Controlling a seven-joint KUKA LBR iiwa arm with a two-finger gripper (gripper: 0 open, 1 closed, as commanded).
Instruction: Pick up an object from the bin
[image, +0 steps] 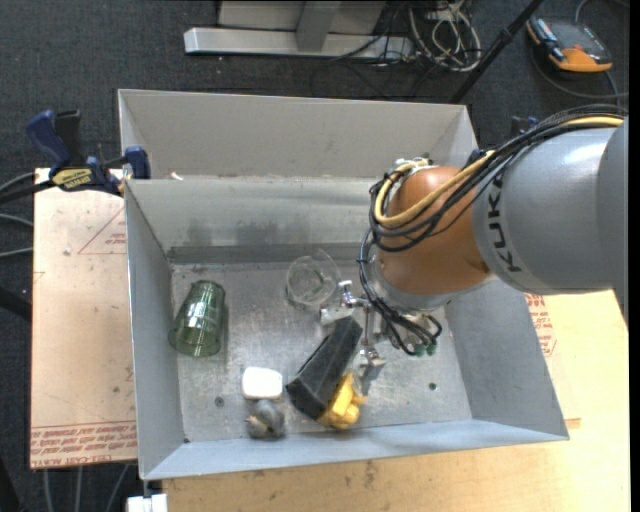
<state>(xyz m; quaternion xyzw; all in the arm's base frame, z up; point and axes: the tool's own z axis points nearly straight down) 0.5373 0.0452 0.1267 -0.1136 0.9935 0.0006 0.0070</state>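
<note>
Grey bin on dark floor: the gripper hangs low, centre-right, at the upper end of a tilted black block, w/ a yellow lump touching the block's lower end. Claw state: can't tell (wrist blocks it). Green cup lies at left; white piece and grey lump nr the front wall.

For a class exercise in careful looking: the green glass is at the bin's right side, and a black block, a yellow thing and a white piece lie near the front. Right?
Not quite. The camera view shows the green glass at the left side of the bin, not its right. The black block, yellow thing and white piece do lie near the front.
</note>
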